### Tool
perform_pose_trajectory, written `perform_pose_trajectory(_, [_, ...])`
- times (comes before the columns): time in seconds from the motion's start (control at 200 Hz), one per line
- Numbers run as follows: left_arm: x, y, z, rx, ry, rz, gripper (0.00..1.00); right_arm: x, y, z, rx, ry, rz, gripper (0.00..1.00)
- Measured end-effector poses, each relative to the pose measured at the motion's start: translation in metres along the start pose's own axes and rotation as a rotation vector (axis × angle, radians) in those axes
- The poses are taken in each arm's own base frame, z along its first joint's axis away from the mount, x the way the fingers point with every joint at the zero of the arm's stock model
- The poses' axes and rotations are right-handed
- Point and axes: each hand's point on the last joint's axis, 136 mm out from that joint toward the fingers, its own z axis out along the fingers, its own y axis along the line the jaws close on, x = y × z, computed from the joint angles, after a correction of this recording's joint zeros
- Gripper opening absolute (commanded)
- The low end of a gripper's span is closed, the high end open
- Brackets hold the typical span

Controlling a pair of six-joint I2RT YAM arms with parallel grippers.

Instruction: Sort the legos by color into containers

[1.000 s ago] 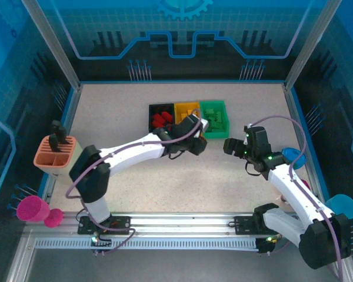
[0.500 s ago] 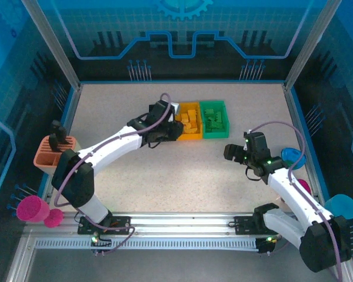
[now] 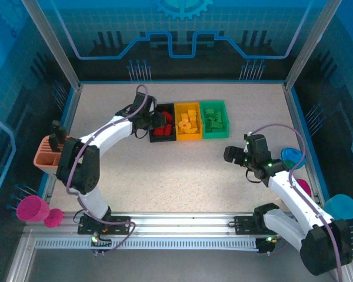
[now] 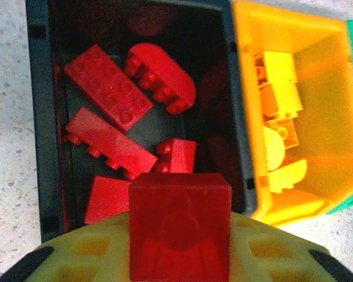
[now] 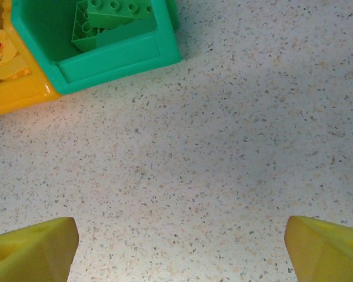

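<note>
Presently the left fingers [image 3: 150,120] hang over the black bin [image 4: 44,117], clenched on a red brick [image 4: 179,226]. The right fingers [image 3: 230,154] stand spread and empty above bare tabletop [image 5: 223,147], well to the right of the black bin.

Risks noted:
- The brick sits over about the middle of the black bin, clear of the wall shared with the yellow bin [image 4: 335,88]. Let go too far to one side, it could strike the rim and tip onto the tabletop or into the yellow bin.
- Red bricks already lie heaped in the black bin. A drop onto them may bounce or leave the brick perched high.
- A descent too close to the wall could nudge the black bin out of its row.

Hidden or unclear:
- The brick covers the left fingertips, so the grip is judged from its seating against them; it appears firm, but that is not certain.
- How high the brick hangs above the black bin cannot be told.
- The brick masks the near floor of the black bin.
- Only a corner of the green bin [image 5: 117,56], two places right of the black bin, shows in the right wrist view.
- Whether any brick lies on the tabletop beneath the left arm cannot be told.
</note>
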Motion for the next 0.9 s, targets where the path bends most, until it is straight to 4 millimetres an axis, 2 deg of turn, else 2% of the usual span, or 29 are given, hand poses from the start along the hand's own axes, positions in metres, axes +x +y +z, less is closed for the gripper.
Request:
perform_pose_trajectory(0.055, [0.0,0.004,0.007,-0.006,0.014,-0.016,0.44,0.0,0.001,-0.001,-0.004,-0.001,0.0,0.92])
perform_pose_trajectory(0.14, [-0.004,0.004,0.013,-0.003,0.022,-0.032,0.71,0.0,0.001,-0.001,-0.007,0.0,0.001,0.92])
perform_pose_trajectory(0.175, [-0.007,0.003,0.013,0.001,0.02,-0.04,0.78,0.0,0.001,-0.001,-0.008,0.0,0.001,0.92])
perform_pose_trajectory(0.26, [-0.012,-0.003,0.01,0.022,0.011,-0.04,0.84,0.0,0.003,-0.003,-0.017,-0.003,0.001,0.92])
perform_pose_trajectory(0.39, [-0.019,-0.011,-0.001,0.052,-0.015,-0.037,0.86,-0.002,0.004,-0.006,-0.025,-0.016,0.001,0.92])
perform_pose_trajectory(0.48, [-0.022,-0.017,-0.021,0.084,-0.062,-0.026,0.87,-0.003,0.004,-0.006,-0.026,-0.019,0.001,0.93])
perform_pose_trajectory(0.76, [-0.03,-0.046,-0.112,0.182,-0.301,0.114,0.91,-0.006,0.002,-0.008,-0.014,-0.035,-0.007,1.0])
perform_pose_trajectory(0.896, [-0.029,-0.045,-0.138,0.14,-0.388,0.192,0.99,-0.018,0.005,-0.015,-0.013,-0.092,-0.042,1.0])
